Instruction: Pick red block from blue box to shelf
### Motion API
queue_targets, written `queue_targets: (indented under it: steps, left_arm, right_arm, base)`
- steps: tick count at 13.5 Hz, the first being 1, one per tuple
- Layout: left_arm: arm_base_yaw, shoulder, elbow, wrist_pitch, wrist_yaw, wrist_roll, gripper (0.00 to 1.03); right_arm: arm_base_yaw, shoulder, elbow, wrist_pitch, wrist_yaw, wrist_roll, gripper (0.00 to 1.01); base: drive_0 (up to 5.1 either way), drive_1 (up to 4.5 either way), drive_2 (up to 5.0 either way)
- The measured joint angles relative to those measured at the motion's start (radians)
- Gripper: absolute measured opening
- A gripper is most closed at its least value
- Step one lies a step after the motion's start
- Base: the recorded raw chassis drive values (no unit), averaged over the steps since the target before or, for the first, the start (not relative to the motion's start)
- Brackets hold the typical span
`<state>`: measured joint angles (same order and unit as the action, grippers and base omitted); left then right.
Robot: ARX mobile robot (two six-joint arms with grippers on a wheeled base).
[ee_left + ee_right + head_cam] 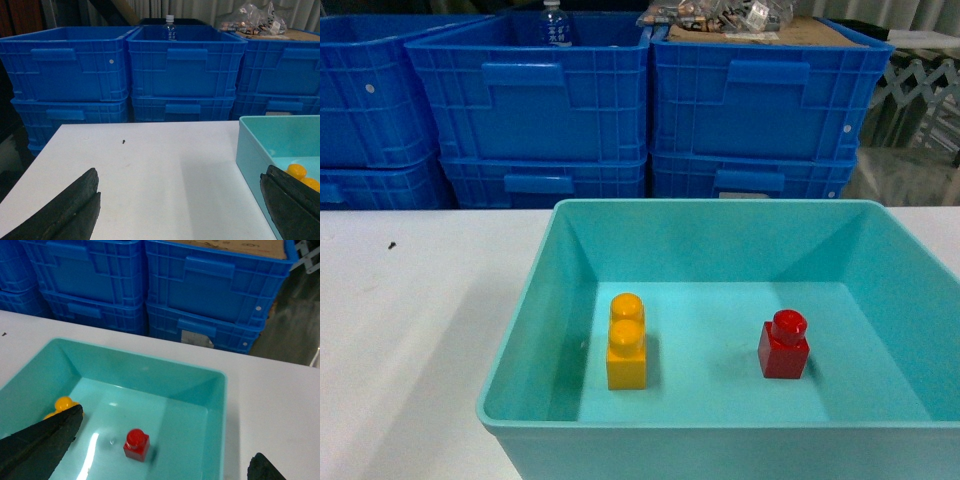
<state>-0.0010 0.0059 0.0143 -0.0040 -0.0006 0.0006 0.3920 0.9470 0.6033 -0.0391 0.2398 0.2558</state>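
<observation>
You have the red block (783,345) standing upright, stud up, on the floor of the blue box (520,340), right of centre, well apart from the yellow two-stud brick (626,342) to its left. The box sits on the white counter (410,300), in front of stacked dark blue ribbed crates (540,100); one crate holds a water bottle (555,25). Your right hand (155,460) hangs short of the box with its fingers spread wide, the block in view between them. Your left hand (180,210) hovers over the counter beside the box's left wall, fingers also spread apart.
</observation>
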Motion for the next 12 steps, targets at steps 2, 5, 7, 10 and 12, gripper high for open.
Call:
queue_targets:
  steps: [2, 5, 7, 10, 12]
  left_arm:
    - [0.000, 0.000, 0.000, 0.000, 0.000, 0.000, 0.98]
    - [0.000, 0.000, 0.000, 0.000, 0.000, 0.000, 0.98]
    - [0.000, 0.000, 0.000, 0.000, 0.000, 0.000, 0.98]
    - [0.000, 0.000, 0.000, 0.000, 0.000, 0.000, 0.98]
    - [0.000, 0.000, 0.000, 0.000, 0.000, 0.000, 0.98]
  right_arm:
    - [0.040, 0.492, 0.198, 0.000, -0.116, 0.280, 0.98]
    - [0.056, 0.524, 0.215, 0.014, -0.104, 0.278, 0.98]
    - [0.063, 0.545, 0.230, 0.016, -0.093, 0.274, 0.98]
    - [0.079, 0.579, 0.248, 0.034, -0.066, 0.259, 0.98]
    - [0.088, 0.597, 0.255, 0.047, -0.049, 0.243, 0.98]
  base:
    - [0.0, 0.00, 0.0]
    - [0.0, 0.00, 0.0]
    - [0.0, 0.00, 0.0]
    - [0.0, 0.00, 0.0]
    - [0.0, 0.00, 0.0]
